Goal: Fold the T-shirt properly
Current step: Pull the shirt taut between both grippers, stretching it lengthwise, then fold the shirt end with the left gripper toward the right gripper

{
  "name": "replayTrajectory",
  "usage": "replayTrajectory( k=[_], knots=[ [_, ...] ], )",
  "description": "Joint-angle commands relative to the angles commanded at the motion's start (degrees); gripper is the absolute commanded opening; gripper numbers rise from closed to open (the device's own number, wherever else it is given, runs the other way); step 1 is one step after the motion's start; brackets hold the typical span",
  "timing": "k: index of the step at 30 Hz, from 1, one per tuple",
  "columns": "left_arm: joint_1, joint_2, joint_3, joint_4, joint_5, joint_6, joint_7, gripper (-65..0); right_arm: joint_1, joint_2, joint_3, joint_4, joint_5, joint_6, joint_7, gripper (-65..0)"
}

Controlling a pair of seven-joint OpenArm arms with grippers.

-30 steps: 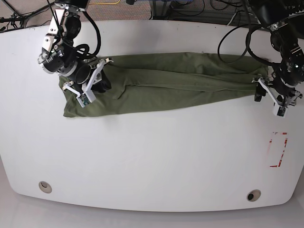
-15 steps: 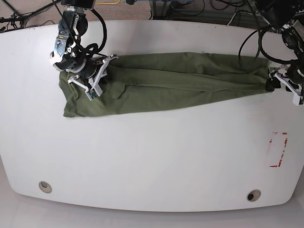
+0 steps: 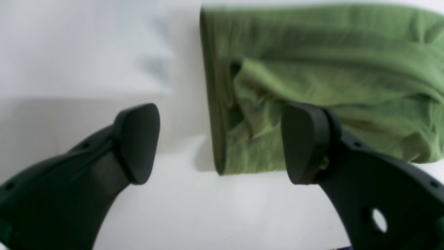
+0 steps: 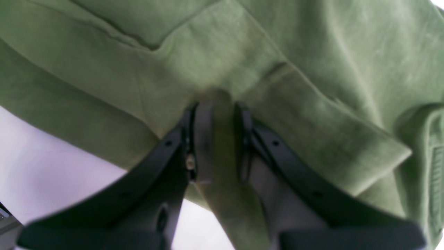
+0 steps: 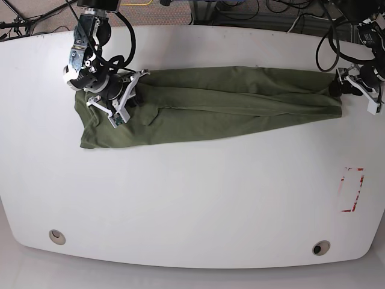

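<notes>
The left gripper [image 3: 220,142] is now hanging open beside the T-shirt [image 5: 210,105] stretched across the white table [image 5: 192,198] — its end released — while the right gripper [image 4: 216,104] is still pinching a fold, readying the next fold.

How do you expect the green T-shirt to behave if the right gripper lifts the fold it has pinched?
The T-shirt would likely drape limply: its cloth lies in soft wrinkles and layered folds. It probably won't slip, since the right gripper has cloth bunched between its fingers. The far end near the open left gripper would probably drag along the white table.
</notes>
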Motion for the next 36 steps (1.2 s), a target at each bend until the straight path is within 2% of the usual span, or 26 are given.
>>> replayTrajectory(
  k=[7,12,16,19,22,23,24,25,26,36],
  knots=[
    [-0.4,0.3,3.3,-1.0,-0.2,0.0,-0.3,-13.5,0.0,0.0,0.0,-0.1,0.0,0.00,0.0,-55.6],
    [-1.9,2.0,3.6,-0.9,-0.3,0.0,-0.1,-13.8,-0.1,0.0,0.1,-0.1,0.1,0.00,0.0,-55.6],
    [-2.4,2.1,3.5,-1.1,-0.3,0.0,-0.1,-15.3,-0.1,0.0,0.1,-0.1,0.1,0.00,0.0,-55.8],
    [-2.5,2.1,3.7,-1.1,0.3,0.0,-0.1,-23.5,-0.1,0.0,0.1,-0.1,0.1,0.00,0.0,-55.8],
    [-2.5,2.2,4.1,-1.2,0.4,0.0,-0.2,-41.4,-0.1,0.0,0.1,-0.1,0.3,0.00,0.0,-56.0],
    [-2.5,2.2,4.4,-1.2,0.4,0.0,-0.2,-49.4,-0.1,0.0,0.1,-0.1,0.3,0.00,0.0,-56.0],
    [-2.5,2.2,4.4,-1.2,0.4,0.0,-0.2,-52.5,-0.1,-0.1,0.1,-0.1,0.3,0.00,0.0,-56.0],
    [-2.5,2.2,4.5,-1.2,0.2,0.0,-0.1,-59.9,-0.1,-0.1,0.1,-0.1,0.3,0.00,0.0,-56.0],
    [-2.5,2.2,4.7,-1.1,0.0,0.0,0.0,-63.6,-0.1,-0.2,0.1,-0.1,0.3,0.00,0.0,-56.0],
    [-2.3,1.8,6.1,2.3,0.1,0.0,-0.1,-65.0,-0.1,-0.4,0.1,-0.1,0.0,0.00,0.0,-56.1]
  ],
)
